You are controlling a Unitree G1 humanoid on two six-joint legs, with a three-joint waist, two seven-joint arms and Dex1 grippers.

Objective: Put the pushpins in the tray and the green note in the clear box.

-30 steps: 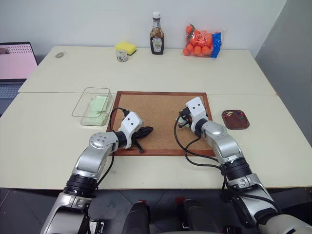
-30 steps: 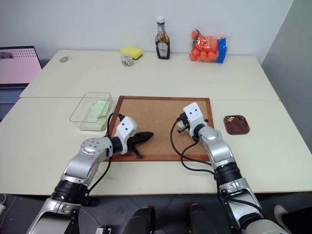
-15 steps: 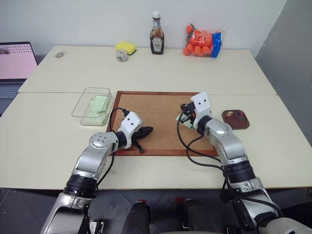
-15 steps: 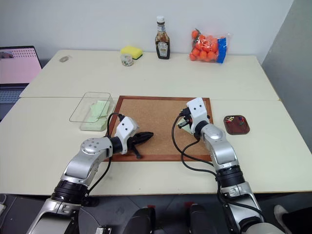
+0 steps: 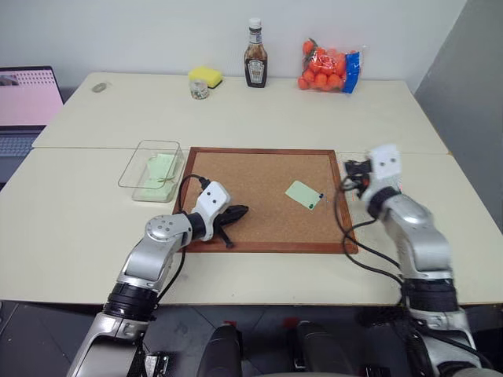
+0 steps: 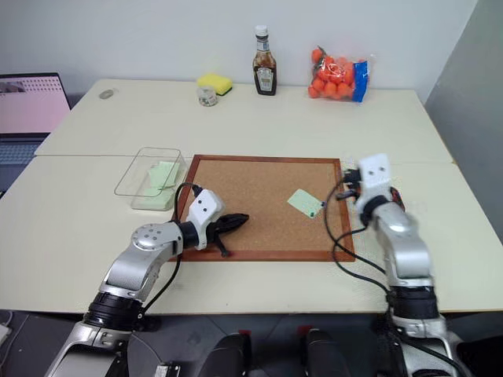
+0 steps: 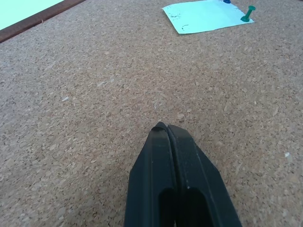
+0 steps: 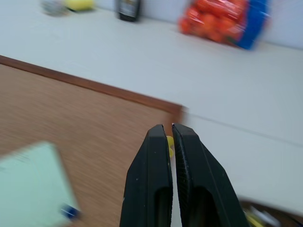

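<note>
The green note (image 5: 302, 194) lies on the corkboard (image 5: 259, 224), with a blue pushpin (image 8: 70, 211) and a green pushpin (image 7: 247, 13) stuck in it. My right gripper (image 8: 171, 128) hovers at the board's right edge, shut on a small yellow pushpin (image 8: 169, 143) between its fingertips. The tray (image 8: 279, 210) lies just below and beside that hand, mostly hidden by the arm in the head views. My left gripper (image 5: 240, 210) rests shut and empty on the board's left part. The clear box (image 5: 138, 174) stands left of the board with a pale green sheet inside.
At the table's far edge stand a sauce bottle (image 5: 255, 55), a bag of oranges (image 5: 326, 64), a yellow sponge (image 5: 205, 76) and a small jar (image 5: 199, 90). A laptop (image 5: 27, 102) sits far left.
My right gripper has swung right from over the note to the board's right edge, which uncovers the note. The left arm has not moved.
</note>
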